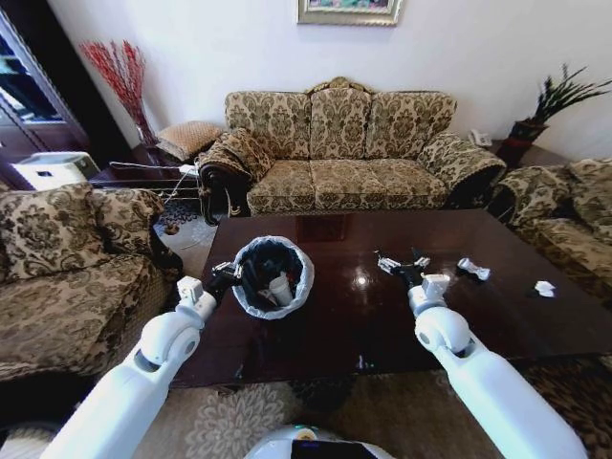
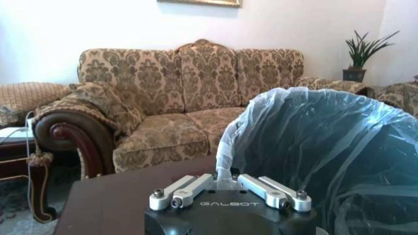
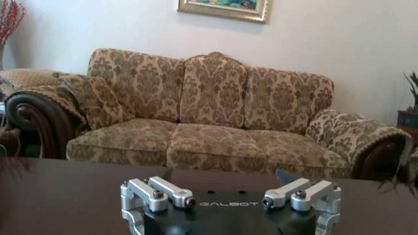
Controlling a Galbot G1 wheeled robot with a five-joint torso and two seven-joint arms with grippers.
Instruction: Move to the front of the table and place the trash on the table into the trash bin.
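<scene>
Left gripper [image 1: 227,274] is clamping the bin's [image 1: 251,304] liner rim on the worktop [image 1: 335,325]. Right gripper [image 1: 403,268] is hovering spread, holding nothing. Scraps, apparently wrappers [image 1: 473,270], are lying just beyond; paper [image 1: 544,288] farther right.

Left gripper [image 1: 226,275] at trash bin [image 1: 273,277] rim; right gripper [image 1: 402,267] open above table [image 1: 497,316].

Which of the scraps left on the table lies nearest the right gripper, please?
The silvery wrapper, just right of the right gripper; the white scrap lies farther right on the table.
</scene>
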